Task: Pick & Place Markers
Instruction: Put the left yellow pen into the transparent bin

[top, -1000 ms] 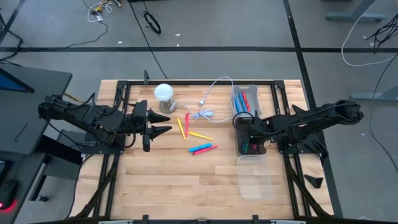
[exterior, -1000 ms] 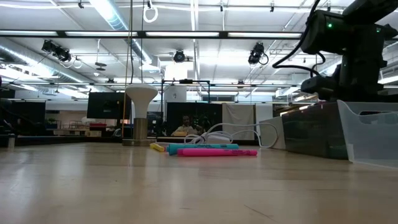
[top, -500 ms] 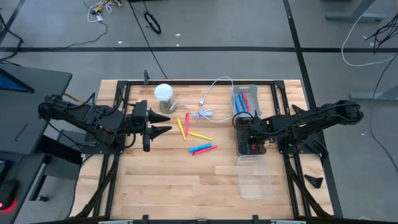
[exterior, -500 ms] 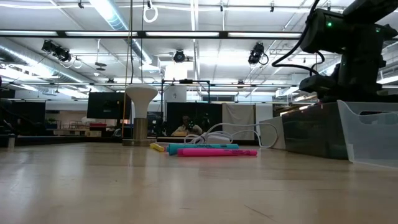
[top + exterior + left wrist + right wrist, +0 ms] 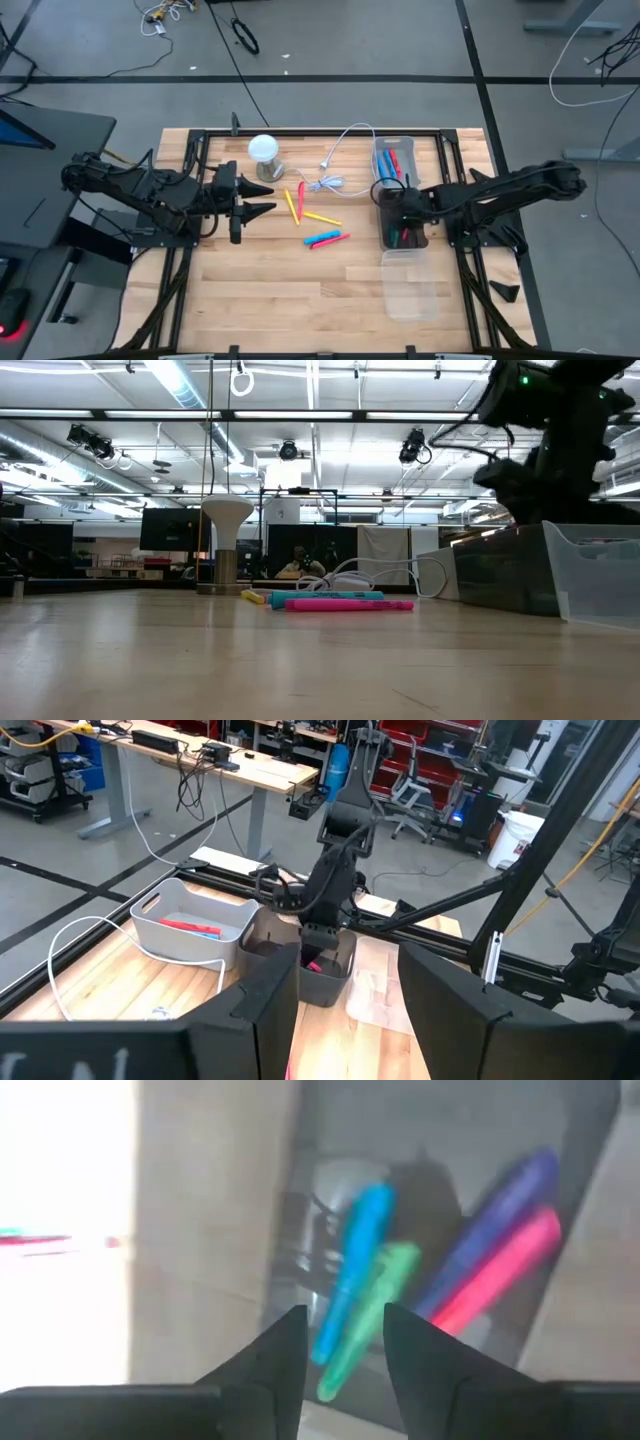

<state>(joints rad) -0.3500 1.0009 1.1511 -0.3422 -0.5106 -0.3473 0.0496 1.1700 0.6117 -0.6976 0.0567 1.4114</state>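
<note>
Left pincer (image 5: 262, 207) first: you see it waiting above the table's (image 5: 250, 290) left half, fingers apart and holding nothing. Moving right, loose markers (image 5: 318, 226) lie mid-table: yellow, red, blue and pink, beside a white cable (image 5: 335, 160). Further right, the right pincer (image 5: 400, 212) hangs over the dark bin (image 5: 384, 238) near the right edge, fingers (image 5: 265, 1360) narrowly parted and empty. Below them, blue, green, purple and pink markers (image 5: 372, 1295) lie in that bin. The grey bin (image 5: 378, 152) behind it holds more markers.
</note>
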